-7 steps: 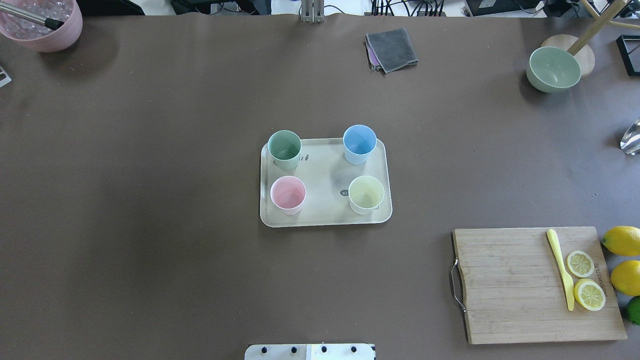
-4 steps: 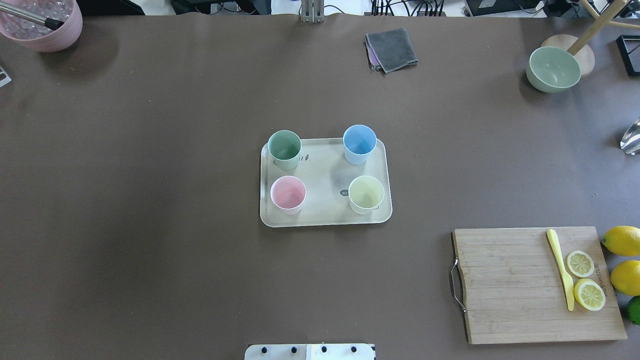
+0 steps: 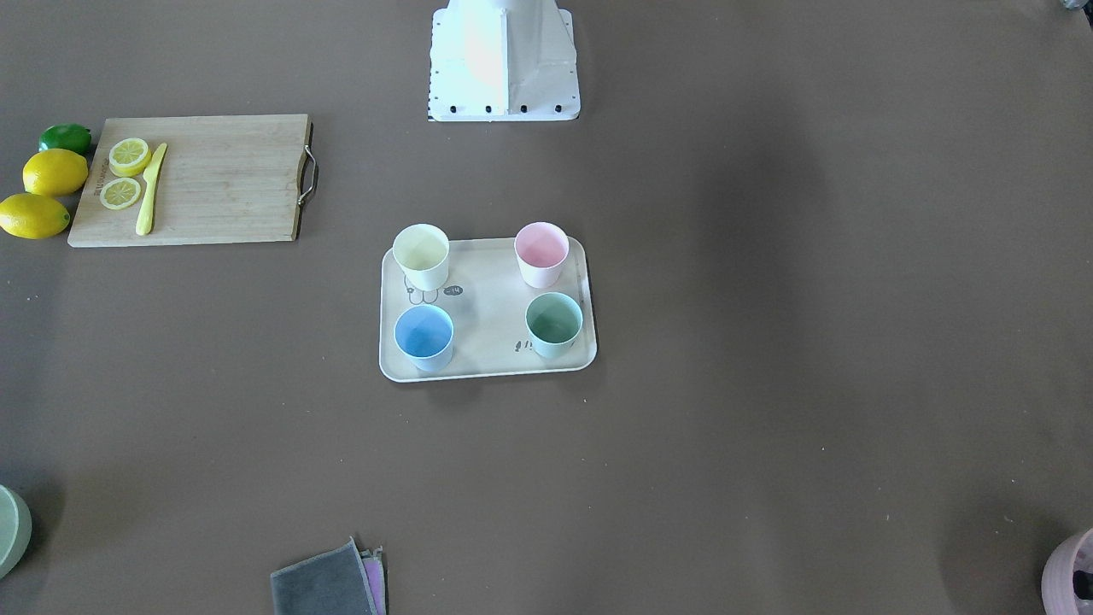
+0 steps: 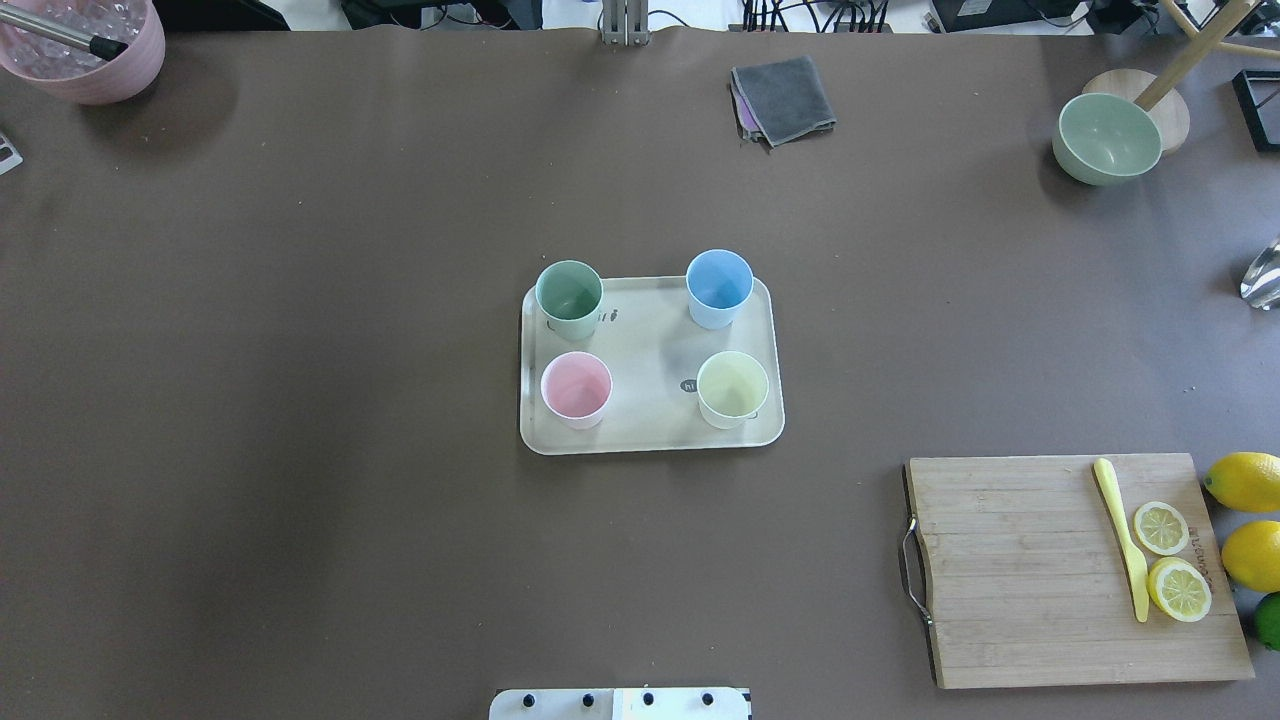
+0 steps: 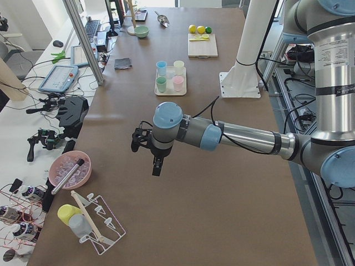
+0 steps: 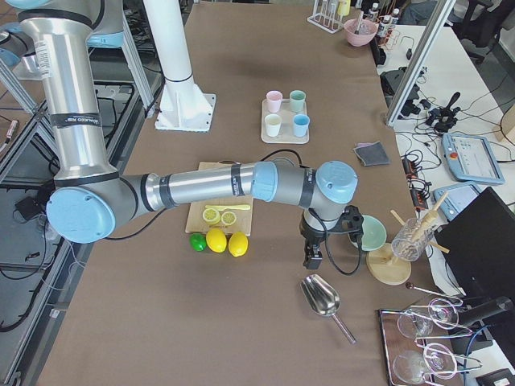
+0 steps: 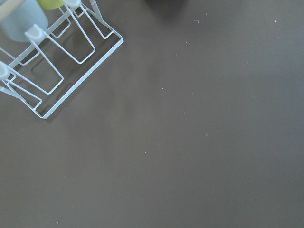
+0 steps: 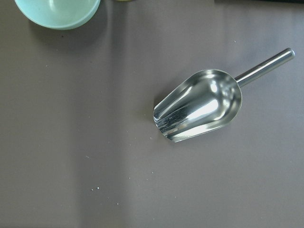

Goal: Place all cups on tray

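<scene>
The cream tray lies mid-table and also shows in the front view. All four cups stand upright on it, one near each corner: mint green cup, light blue cup, pink cup, pale yellow cup. My left gripper hangs over bare table far to the tray's left, seen only in the exterior left view. My right gripper hangs far to the right near a metal scoop, seen only in the exterior right view. Both are open.
A wooden cutting board with a yellow knife, lemon slices and whole lemons lies front right. A sage bowl and grey cloth sit at the back. A mauve pot stands back left. A metal scoop and a white wire rack lie under the wrists.
</scene>
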`<state>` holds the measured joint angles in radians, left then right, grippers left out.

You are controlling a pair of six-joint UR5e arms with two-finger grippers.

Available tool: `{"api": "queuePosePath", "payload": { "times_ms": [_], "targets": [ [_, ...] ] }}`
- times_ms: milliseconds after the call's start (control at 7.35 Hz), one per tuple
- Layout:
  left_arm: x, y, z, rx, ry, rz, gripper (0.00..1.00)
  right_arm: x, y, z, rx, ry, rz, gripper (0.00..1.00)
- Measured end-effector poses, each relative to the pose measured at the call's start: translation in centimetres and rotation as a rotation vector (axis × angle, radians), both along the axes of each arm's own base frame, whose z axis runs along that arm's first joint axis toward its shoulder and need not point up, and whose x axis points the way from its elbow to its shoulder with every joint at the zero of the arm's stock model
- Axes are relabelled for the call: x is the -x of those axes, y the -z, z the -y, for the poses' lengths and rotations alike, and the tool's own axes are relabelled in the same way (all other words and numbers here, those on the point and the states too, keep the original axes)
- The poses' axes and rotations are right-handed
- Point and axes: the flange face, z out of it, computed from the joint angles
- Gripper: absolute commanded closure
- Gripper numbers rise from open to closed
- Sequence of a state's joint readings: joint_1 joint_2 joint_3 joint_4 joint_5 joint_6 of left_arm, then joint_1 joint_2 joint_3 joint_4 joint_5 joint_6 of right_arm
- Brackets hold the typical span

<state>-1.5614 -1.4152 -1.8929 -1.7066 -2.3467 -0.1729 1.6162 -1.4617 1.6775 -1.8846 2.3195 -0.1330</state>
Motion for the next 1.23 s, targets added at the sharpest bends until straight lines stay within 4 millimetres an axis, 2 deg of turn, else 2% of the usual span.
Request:
{"api": "queuePosePath", "payload": {
  "times_ms": [408, 817, 1225],
  "targets": [
    [1.3, -1.3, -0.6, 0.023, 0.027, 0.001, 0.02, 0.0, -0.2, -0.9, 0.013, -0.009, 0.001, 0.00],
    [1.4, -2.0, -0.3, 0.034, 0.029, 0.006, 0.02, 0.1, -1.7, -2.1, 0.035, -0.007, 0.001, 0.00],
    [1.5, -2.2, 0.1, 0.037, 0.031, 0.008, 0.02, 0.1, -2.0, -2.4, 0.038, -0.008, 0.001, 0.00]
  ]
}}
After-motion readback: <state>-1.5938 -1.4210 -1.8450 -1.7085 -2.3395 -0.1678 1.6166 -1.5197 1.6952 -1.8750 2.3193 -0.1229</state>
